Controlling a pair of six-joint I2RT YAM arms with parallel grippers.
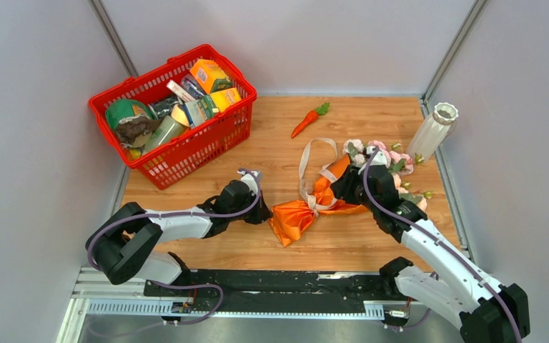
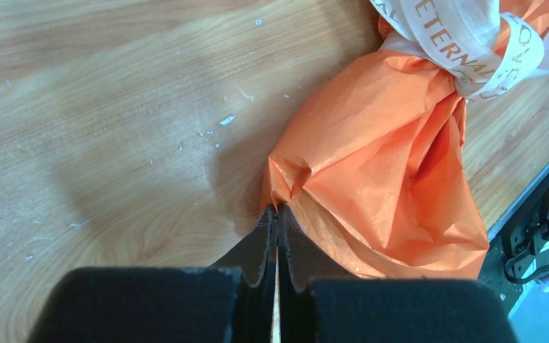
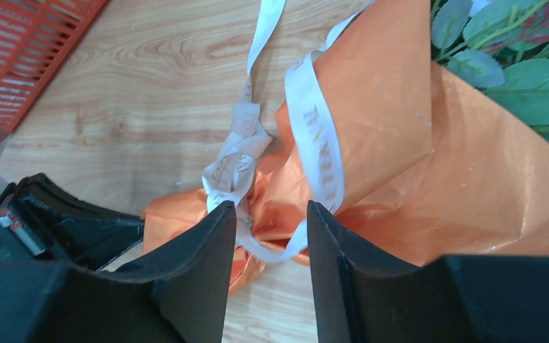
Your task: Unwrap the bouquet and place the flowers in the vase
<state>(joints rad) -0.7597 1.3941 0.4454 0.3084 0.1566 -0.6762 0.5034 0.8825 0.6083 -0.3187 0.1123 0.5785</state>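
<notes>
Left claw (image 2: pixel 277 212) is closed, and its tips meet at the corner of the orange paper (image 2: pixel 379 164); whether paper is caught between them I cannot tell. Right claw (image 3: pixel 271 211) stands open at the knot, with a loop of the ribbon (image 3: pixel 322 136) between its fingers, not squeezed. The bouquet (image 1: pixel 307 211) lies on the table (image 1: pixel 372 246), still tied, between the two arms. Its flowers (image 1: pixel 382 153) point toward the vase (image 1: pixel 432 128), which stands upright near the far right corner.
</notes>
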